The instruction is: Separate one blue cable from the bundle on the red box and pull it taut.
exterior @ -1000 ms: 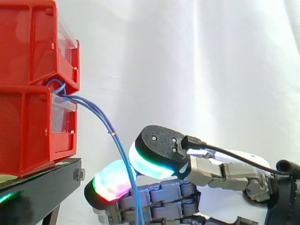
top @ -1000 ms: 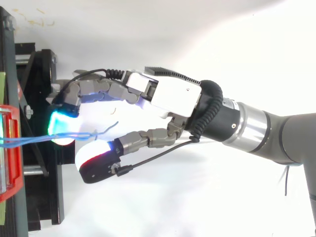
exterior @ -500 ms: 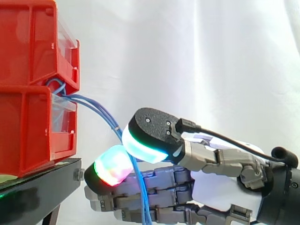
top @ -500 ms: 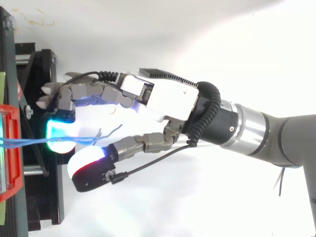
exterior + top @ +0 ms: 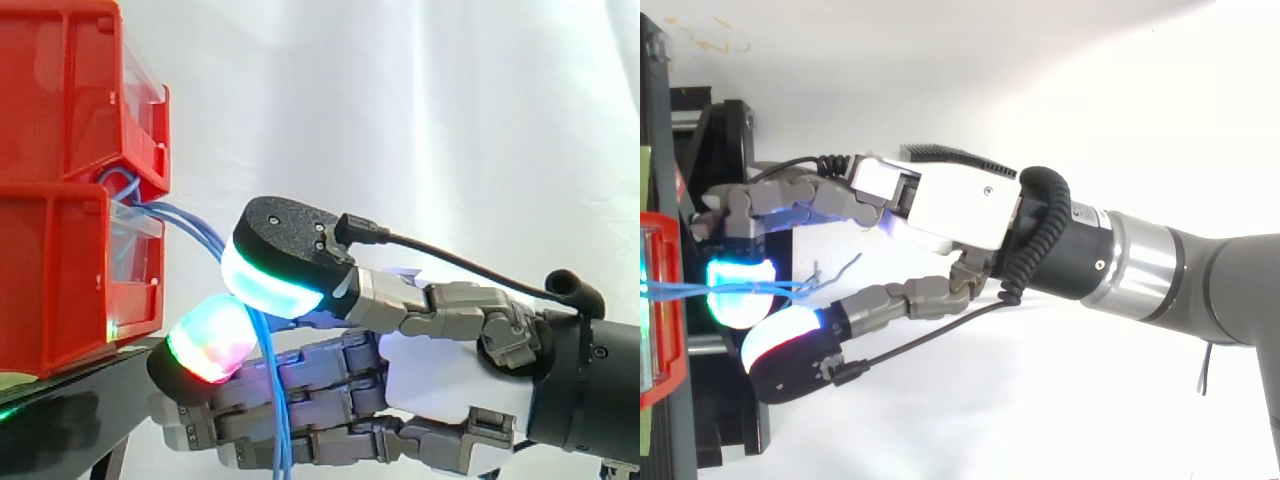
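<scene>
Several thin blue cables [image 5: 205,232] come out from between the two stacked red bins [image 5: 60,120] and droop down to the right. In the top view the blue cables [image 5: 685,290] run from the red bin [image 5: 668,340] across the glowing pads. My hand [image 5: 440,375] reaches in from the right, just below the bins' front. Its fingers are nearly straight and the thumb stands apart above them. The cables hang down through the gap between the thumb pad [image 5: 268,288] and a finger pad [image 5: 205,340], and I see no pinch on them.
The bins stand on a black stand [image 5: 70,405] whose edge lies right under the fingertips. In the top view the stand's frame [image 5: 725,130] sits beside the hand [image 5: 940,200]. A white curtain fills the background.
The hand has moved left toward the bins and risen a little. The cables now hang deeper between the thumb and the fingers.
</scene>
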Tool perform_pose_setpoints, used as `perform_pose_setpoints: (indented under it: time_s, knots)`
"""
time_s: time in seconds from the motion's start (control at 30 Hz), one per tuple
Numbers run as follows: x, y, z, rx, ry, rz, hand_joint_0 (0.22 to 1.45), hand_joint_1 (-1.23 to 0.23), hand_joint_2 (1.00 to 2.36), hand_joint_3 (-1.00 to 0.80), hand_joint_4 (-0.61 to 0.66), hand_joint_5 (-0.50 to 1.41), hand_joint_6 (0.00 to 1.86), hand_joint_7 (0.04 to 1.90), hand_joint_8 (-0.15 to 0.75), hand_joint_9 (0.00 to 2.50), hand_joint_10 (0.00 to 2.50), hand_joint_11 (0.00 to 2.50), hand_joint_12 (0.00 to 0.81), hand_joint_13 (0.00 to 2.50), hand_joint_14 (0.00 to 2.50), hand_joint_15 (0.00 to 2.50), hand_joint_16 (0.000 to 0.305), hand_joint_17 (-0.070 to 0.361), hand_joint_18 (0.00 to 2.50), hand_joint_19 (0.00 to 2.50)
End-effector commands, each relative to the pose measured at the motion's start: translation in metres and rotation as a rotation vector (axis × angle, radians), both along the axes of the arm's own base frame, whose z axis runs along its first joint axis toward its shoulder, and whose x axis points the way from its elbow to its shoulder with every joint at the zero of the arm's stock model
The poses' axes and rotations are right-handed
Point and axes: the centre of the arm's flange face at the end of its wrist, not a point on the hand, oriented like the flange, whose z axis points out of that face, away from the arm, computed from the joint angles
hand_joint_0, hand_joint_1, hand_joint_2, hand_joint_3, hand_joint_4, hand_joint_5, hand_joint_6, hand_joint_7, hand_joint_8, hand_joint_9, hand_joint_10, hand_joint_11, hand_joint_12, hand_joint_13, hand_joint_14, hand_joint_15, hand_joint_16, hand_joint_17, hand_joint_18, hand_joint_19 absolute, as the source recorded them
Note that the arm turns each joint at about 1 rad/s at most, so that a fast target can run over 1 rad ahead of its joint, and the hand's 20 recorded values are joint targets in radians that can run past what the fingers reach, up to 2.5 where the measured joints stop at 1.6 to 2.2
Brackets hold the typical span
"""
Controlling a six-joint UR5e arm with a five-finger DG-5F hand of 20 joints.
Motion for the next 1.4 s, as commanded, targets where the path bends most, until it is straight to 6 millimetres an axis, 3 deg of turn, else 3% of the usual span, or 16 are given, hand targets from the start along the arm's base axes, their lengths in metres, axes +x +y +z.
perform_pose_setpoints:
  time_s: [0.0, 0.1, 0.3, 0.53, 0.7, 1.03, 1.37]
  knots:
    - [0.0, 0.0, 0.001, 0.003, 0.025, 0.003, 0.57, -0.61, 1.0, -0.46, 0.22, -0.07, 0.58, 1.28, 0.302, 0.53, 0.0, 0.0, 0.339, 0.36, 0.0, 0.01, 0.036, 0.082, 0.14, 0.0]
    - [-0.002, 0.0, -0.002, -0.002, 0.049, 0.008, 0.57, -0.6, 1.0, -0.46, 0.22, -0.07, 0.59, 1.27, 0.303, 0.53, 0.0, 0.0, 0.339, 0.37, 0.0, 0.02, 0.036, 0.082, 0.14, 0.0]
    - [-0.009, -0.003, 0.014, -0.016, 0.092, 0.024, 0.57, -0.66, 1.0, -0.47, 0.22, -0.07, 0.6, 1.26, 0.304, 0.54, 0.0, 0.0, 0.341, 0.37, 0.0, 0.01, 0.036, 0.081, 0.16, 0.0]
    - [-0.014, -0.009, 0.019, -0.023, 0.133, 0.024, 0.56, -0.7, 1.0, -0.48, 0.23, -0.08, 0.62, 1.24, 0.305, 0.54, 0.0, 0.0, 0.343, 0.38, 0.0, 0.02, 0.036, 0.082, 0.17, 0.0]
    - [-0.014, -0.013, 0.019, -0.026, 0.133, 0.027, 0.56, -0.68, 1.0, -0.47, 0.22, -0.08, 0.63, 1.22, 0.305, 0.54, 0.0, 0.0, 0.347, 0.38, 0.0, 0.02, 0.037, 0.083, 0.18, 0.0]
    - [-0.017, -0.016, 0.054, -0.043, 0.097, 0.013, 0.55, -0.64, 1.0, -0.46, 0.22, -0.08, 0.64, 1.21, 0.309, 0.55, 0.0, 0.0, 0.345, 0.39, 0.0, 0.02, 0.037, 0.083, 0.18, 0.0]
    - [-0.019, -0.019, 0.059, -0.047, 0.104, 0.01, 0.56, -0.6, 1.0, -0.46, 0.22, -0.08, 0.65, 1.2, 0.31, 0.57, 0.0, 0.01, 0.346, 0.41, 0.0, 0.03, 0.036, 0.082, 0.19, 0.0]
